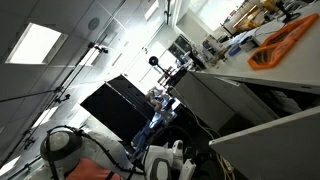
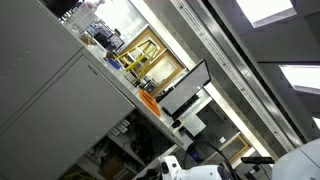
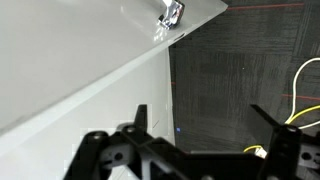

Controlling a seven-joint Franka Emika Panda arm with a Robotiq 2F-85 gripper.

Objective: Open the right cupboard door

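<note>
Wrist view: claw (image 3: 198,116) wide apart, empty.

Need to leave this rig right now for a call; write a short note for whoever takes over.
Gripper: open, empty, touching nothing.
Right cupboard door: pale panel across the wrist view's upper left, standing open. Its silver handle sits at the top of that view, apart from the gripper. Lighter panel adjoins it.
Done: nothing grasped yet.
Left: reach the handle, close on it.
</note>
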